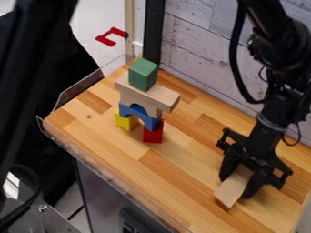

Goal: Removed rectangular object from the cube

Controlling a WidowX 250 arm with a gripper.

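At the lower right, the gripper (238, 179) hangs low over the wooden table, its two fingers closed against opposite sides of a plain rectangular wooden block (231, 190). The block's near end sticks out between them; its far end is hidden by the gripper. Left of centre stands a block tower: a green cube (142, 74) rests on a long plain wooden plank (147, 93). Below the plank are a plain wooden arch (128, 97) and a blue arch (147, 119), which spans a yellow block (126, 121) and a red block (153, 133).
The wooden table (182, 161) has a clear plastic edging (79, 88) along its left side. A whitewashed plank wall (200, 50) and a black post (154, 32) stand behind it. A dark bar runs down the near left of the view.
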